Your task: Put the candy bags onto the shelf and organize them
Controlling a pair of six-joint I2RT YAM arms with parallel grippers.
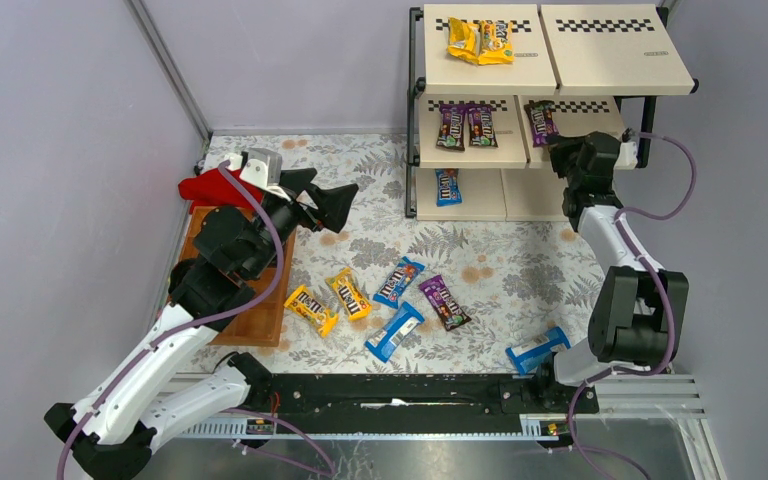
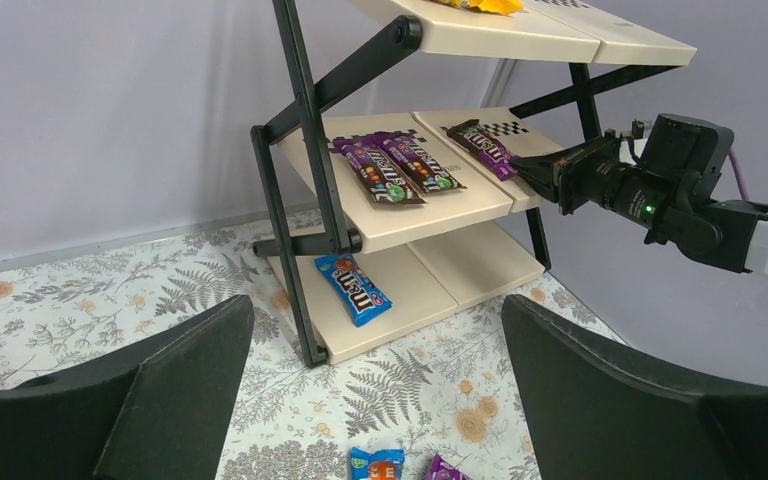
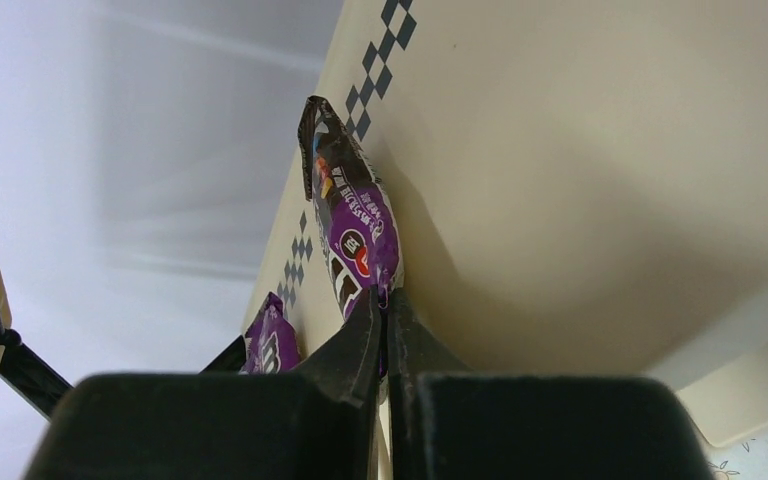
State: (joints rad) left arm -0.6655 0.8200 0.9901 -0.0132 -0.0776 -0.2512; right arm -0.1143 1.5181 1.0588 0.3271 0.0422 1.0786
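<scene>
Right gripper (image 3: 384, 330) jaws hide one end of purple candy bag (image 3: 355, 225).

Black-and-white arms (image 1: 150, 362), purple cables (image 1: 694, 178).

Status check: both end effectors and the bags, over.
Left end effector open, empty, above table. Right end effector shut on purple bag, at shelf's middle tier. Six bags loose on table. Nothing seen blocking.

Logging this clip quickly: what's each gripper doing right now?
Left gripper: open, holding nothing.
Right gripper: closed on the end of a purple candy bag lying on the shelf, middle level.
</scene>
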